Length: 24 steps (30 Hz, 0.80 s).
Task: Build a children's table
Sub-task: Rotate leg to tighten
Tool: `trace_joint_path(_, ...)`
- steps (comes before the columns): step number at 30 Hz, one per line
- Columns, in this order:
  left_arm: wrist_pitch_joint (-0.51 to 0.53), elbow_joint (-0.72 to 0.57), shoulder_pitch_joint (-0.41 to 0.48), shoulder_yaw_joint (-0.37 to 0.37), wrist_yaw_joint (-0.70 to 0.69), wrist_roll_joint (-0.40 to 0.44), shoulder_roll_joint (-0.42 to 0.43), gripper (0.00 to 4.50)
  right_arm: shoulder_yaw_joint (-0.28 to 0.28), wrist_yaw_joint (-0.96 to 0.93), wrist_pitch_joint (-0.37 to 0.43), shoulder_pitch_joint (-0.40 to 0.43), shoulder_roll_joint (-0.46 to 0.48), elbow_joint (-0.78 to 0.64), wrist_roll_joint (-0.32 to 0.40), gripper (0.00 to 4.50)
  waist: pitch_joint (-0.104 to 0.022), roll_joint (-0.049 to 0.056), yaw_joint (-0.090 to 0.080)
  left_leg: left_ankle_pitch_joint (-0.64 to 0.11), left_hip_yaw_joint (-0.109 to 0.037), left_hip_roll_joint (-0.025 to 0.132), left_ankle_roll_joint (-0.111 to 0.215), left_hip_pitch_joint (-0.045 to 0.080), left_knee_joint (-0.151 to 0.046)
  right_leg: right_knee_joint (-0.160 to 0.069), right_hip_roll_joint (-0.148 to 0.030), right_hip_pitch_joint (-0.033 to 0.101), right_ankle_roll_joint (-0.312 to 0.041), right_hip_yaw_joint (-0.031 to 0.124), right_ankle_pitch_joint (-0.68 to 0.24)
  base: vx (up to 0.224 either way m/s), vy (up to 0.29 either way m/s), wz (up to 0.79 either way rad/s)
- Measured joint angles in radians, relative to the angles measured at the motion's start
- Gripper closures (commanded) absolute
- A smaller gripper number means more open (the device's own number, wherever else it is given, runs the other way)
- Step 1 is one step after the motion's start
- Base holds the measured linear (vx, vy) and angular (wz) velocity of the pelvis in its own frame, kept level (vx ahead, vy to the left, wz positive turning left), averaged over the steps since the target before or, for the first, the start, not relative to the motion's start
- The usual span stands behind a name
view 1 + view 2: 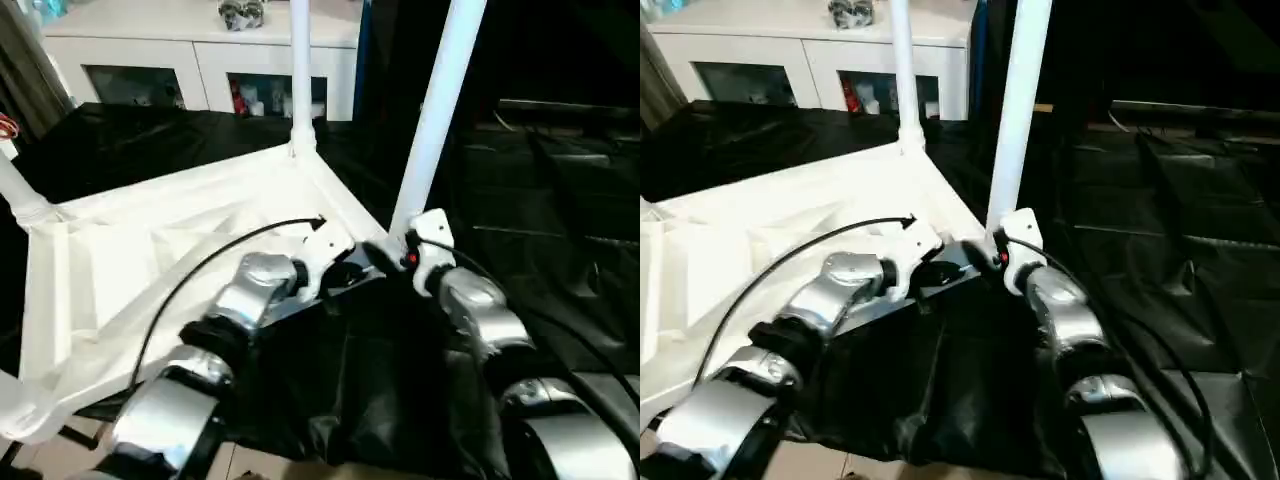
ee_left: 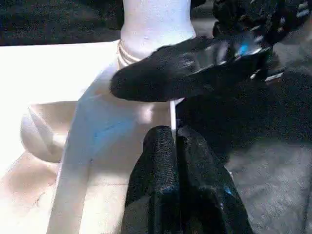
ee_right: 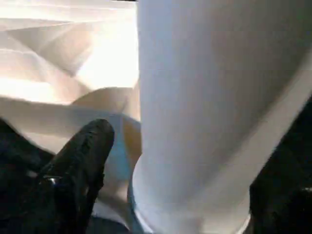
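The white table top [image 1: 150,260] lies upside down on a black cover, ribbed side up. A tapered white leg [image 1: 440,100] rises from its near right corner socket, leaning slightly right. My right gripper [image 1: 397,255] is open around this leg's base; the leg [image 3: 204,97] stands between its black fingers [image 3: 73,170]. My left gripper [image 2: 174,134] is shut on the thin rim of the top [image 2: 171,114] just beside that corner, and the right gripper's finger [image 2: 170,73] crosses the leg above it. Another leg [image 1: 300,70] stands upright in the far corner, and a third [image 1: 18,192] at the left.
A white cabinet with glass doors [image 1: 200,60] stands behind the work. The black sheet [image 1: 540,200] covers the surface to the right and hangs down in front of the near edge. A black cable [image 1: 200,270] arcs over my left forearm.
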Motion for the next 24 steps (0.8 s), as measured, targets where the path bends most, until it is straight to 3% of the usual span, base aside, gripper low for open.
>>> trace_joint_path(8, -0.013, -0.054, 0.042, -0.010, -0.223, -0.043, 0.086, 4.50, 0.042, 0.313, 0.025, 0.104, -0.087, -0.146, 0.071, 0.45, 0.001, 0.000, 0.011, 0.001, 0.000, 0.001, 0.002, -0.001, 0.001, 0.000, 0.001, -0.001, 0.000, -0.001, 0.000, 0.000, 0.000, 0.00)
trace_joint_path(15, -0.020, -0.069, 0.046, -0.045, -0.388, -0.057, 0.132, 4.50, 0.099, 0.519, 0.080, 0.134, -0.142, -0.237, 0.091, 1.13, 0.001, 0.000, 0.031, 0.000, 0.000, 0.001, 0.000, -0.003, 0.003, 0.000, 0.000, 0.000, 0.000, -0.001, 0.000, 0.000, 0.000, 0.00)
trace_joint_path(24, -0.027, -0.078, 0.048, -0.059, -0.468, -0.060, 0.167, 4.50, 0.143, 0.602, 0.116, 0.145, -0.183, -0.288, 0.090, 1.76, 0.001, -0.001, 0.036, 0.000, 0.000, 0.001, 0.000, -0.004, 0.003, 0.000, 0.000, 0.000, 0.000, -0.001, 0.000, 0.000, 0.000, 0.00)
